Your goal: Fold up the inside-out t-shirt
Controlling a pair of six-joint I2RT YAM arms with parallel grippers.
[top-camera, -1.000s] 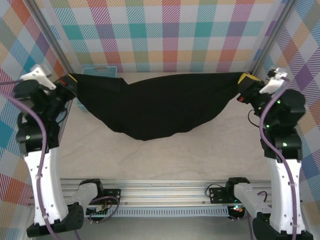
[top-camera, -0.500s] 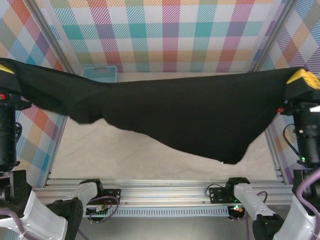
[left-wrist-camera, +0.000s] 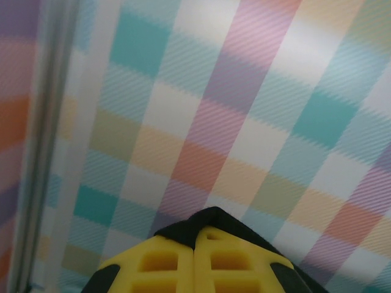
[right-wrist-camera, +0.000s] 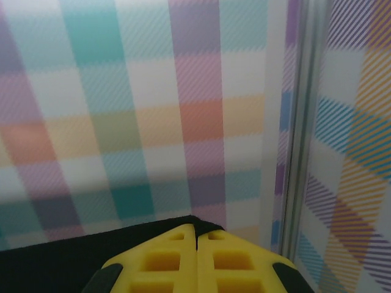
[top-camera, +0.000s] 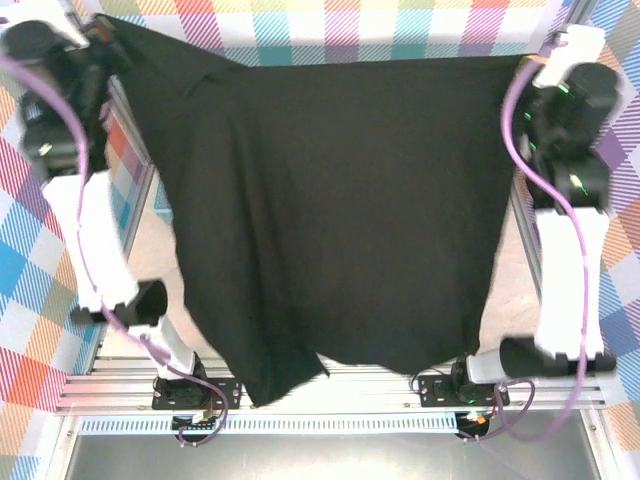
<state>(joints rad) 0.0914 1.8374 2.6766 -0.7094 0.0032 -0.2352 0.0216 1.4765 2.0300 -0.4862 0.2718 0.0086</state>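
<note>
The inside-out t-shirt (top-camera: 340,200) hangs as one broad black sheet, stretched between my two raised arms and drooping down to the near rail. My left gripper (top-camera: 112,32) holds its top left corner high up. My right gripper (top-camera: 522,70) holds the top right corner. In the left wrist view the yellow fingers of the left gripper (left-wrist-camera: 195,238) are pressed together with a fold of black cloth (left-wrist-camera: 211,217) pinched at their tips. In the right wrist view the right gripper (right-wrist-camera: 197,237) is likewise shut on the black cloth (right-wrist-camera: 61,262). The shirt hides most of the table.
Checkered walls surround the cell, with metal corner posts at left (left-wrist-camera: 43,122) and right (right-wrist-camera: 302,122). The aluminium rail (top-camera: 330,395) with the arm bases runs along the near edge. A strip of pale table (top-camera: 150,250) shows left of the shirt.
Both arms have risen high and swung toward the camera, carrying the shirt up. It went from a low sagging band to a tall hanging sheet. Both grips held.
</note>
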